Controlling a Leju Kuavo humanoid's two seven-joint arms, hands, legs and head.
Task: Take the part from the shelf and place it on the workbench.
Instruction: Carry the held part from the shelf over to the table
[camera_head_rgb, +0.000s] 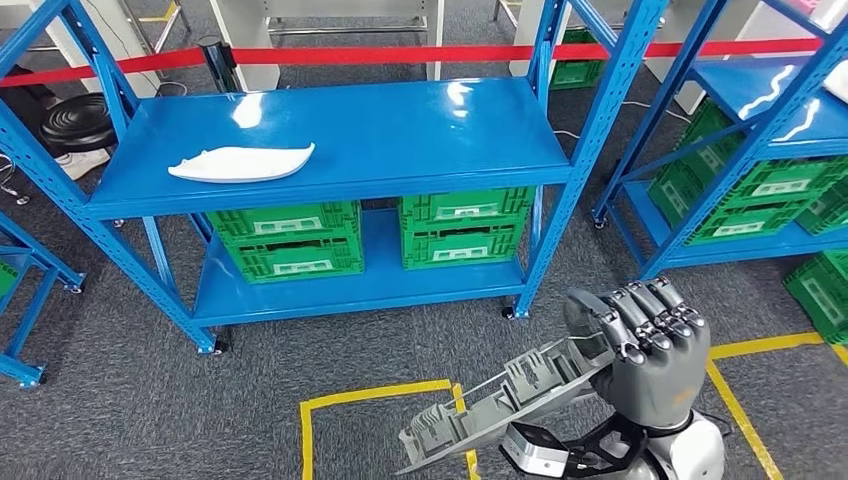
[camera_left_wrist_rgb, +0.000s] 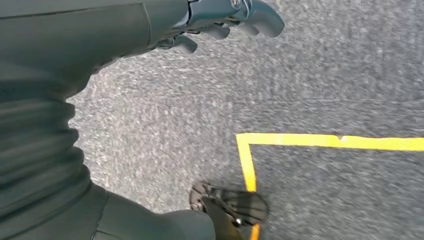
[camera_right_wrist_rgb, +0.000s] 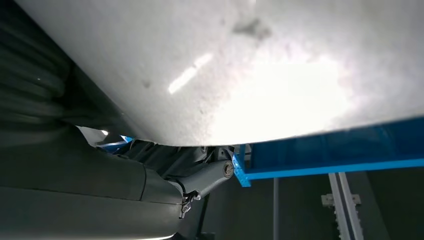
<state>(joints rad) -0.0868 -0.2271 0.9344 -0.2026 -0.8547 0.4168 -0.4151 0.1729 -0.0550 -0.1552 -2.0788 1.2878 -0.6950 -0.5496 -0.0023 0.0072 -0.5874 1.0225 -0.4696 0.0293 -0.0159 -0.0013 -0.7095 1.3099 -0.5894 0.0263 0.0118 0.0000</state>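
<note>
Head view shows the right hand low on the right side, with its fingers wrapped around one end of a long grey part; the part sticks out to the left from the hand and tilts down, over the grey carpet and a yellow line on the floor; in front stands a blue shelf; a second part, white and curved, lies flat on the left side of its top board; green crates sit side by side on the board below; a red tape runs behind the shelf, and another blue shelf with green crates stands off to the right; right wrist view shows the pale smooth side of the grey part very close, with a blue beam past it; left wrist view shows the left hand hanging over the carpet near a yellow corner line; its fingers are curled a little, stay apart, and hold nothing.
</note>
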